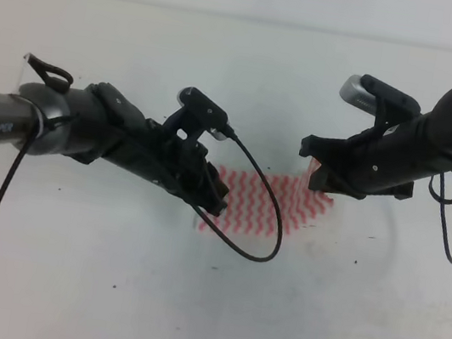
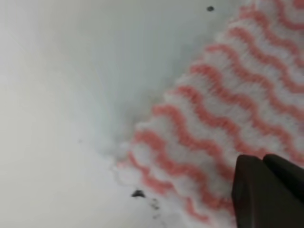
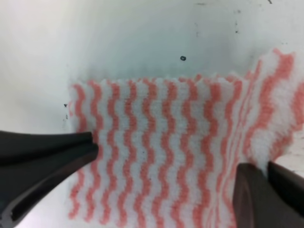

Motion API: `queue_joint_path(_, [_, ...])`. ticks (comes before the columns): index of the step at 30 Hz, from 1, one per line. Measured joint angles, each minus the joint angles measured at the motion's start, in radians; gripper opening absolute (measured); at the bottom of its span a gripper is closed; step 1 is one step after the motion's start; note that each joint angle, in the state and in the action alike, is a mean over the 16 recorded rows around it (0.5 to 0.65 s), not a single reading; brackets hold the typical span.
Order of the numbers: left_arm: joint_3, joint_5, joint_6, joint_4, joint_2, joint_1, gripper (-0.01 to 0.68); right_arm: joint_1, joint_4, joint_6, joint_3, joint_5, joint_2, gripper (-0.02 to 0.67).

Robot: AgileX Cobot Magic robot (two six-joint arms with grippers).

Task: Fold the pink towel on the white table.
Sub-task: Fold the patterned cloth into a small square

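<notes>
Towel (image 1: 268, 202) lies mid-desk (image 1: 104, 288), well off every edge. Left pincer (image 1: 211, 199) sits at its left end, spread unclear. Right pincer (image 3: 166, 161) straddles it wide, right side bunched up.

Bright, even light; blurry wrist views

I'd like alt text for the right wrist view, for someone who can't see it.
A pink towel with wavy pink and white stripes lies on a white table, its right edge raised. The right pincer straddles it, one dark finger at each side.
</notes>
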Motion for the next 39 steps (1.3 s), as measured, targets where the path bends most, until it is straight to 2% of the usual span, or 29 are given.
queue_joint_path(14, [0.0,0.085,-0.03,0.006,-0.061,0.022,-0.005,0.0,-0.006,-0.001,0.0,0.005,0.0,-0.016])
queue_joint_path(25, [0.0,0.174,-0.027,-0.019,0.001,0.054,-0.004,0.0,-0.006,0.0,0.0,0.008,0.001,-0.016])
queue_joint_path(39, [-0.001,0.186,0.0,-0.046,0.048,0.056,-0.005,0.0,0.001,-0.001,0.0,0.008,0.0,-0.017])
